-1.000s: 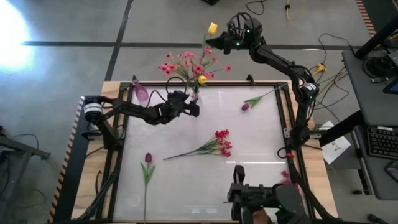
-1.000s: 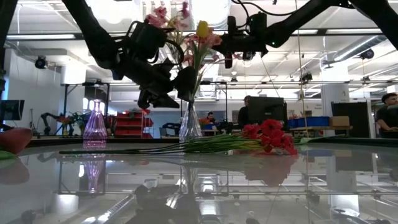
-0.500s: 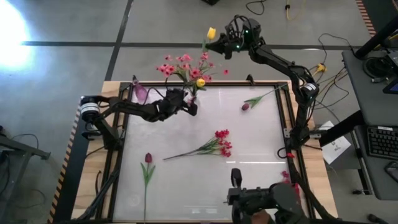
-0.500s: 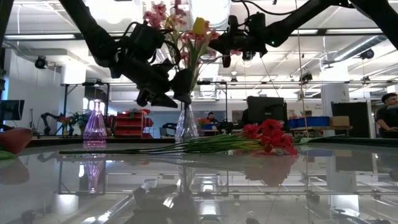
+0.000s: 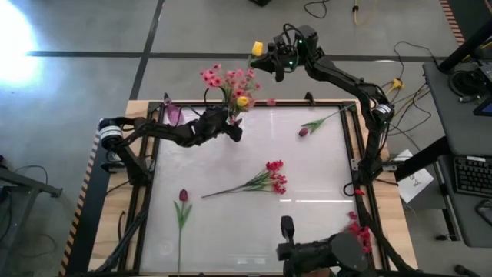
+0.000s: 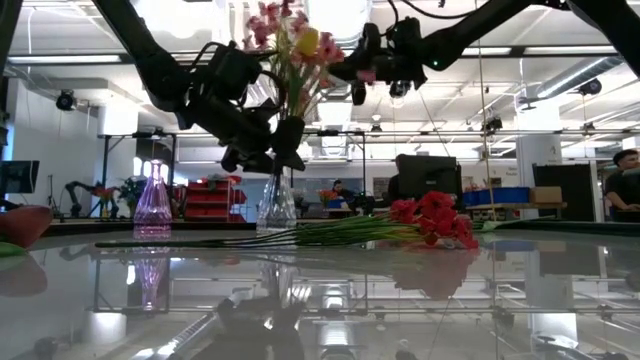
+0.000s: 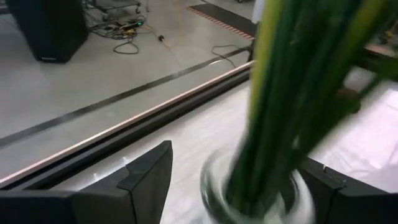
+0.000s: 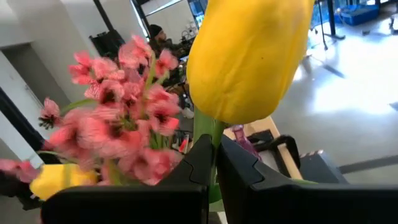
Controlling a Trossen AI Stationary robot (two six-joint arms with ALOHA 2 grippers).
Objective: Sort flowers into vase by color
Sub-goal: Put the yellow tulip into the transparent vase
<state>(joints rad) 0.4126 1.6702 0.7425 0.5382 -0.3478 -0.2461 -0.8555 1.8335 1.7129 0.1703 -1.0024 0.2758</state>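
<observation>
A clear glass vase [image 6: 276,205] stands at the table's far edge. It holds pink sprays [image 5: 231,79] and a yellow bud [image 5: 243,101]. My left gripper [image 5: 228,129] is around the vase's neck. My right gripper [image 5: 270,56] is shut on a yellow tulip [image 5: 257,48], high up beyond the far edge and beside the bouquet. A red spray [image 5: 270,178] lies at mid-table. A dark-red bud [image 5: 183,195] lies near left and another [image 5: 304,131] far right. A purple vase [image 5: 174,115] stands at the far left. My left gripper has the clear vase's neck [image 7: 214,186], just under the rim, between its two fingers [image 7: 146,180], which come level from the table's left. The vase stands upright with its base [image 6: 276,224] on the table. My right gripper pinches the tulip's green stem [image 8: 216,134] just below the yellow bud, between its two fingers [image 8: 198,168]. The tulip is lifted clear, with the bud past the fingertips.
A dark camera mount [image 5: 315,250] with pink blossoms [image 5: 358,233] beside it sits at the near edge. The black table frame [image 5: 355,146] runs along the right side. People and benches show in the room behind [image 6: 625,190].
My left gripper has gone toward the table's left edge, and the clear vase has slid along with it, staying upright with its flowers. My right gripper has carried the yellow tulip a little closer to the bouquet.
</observation>
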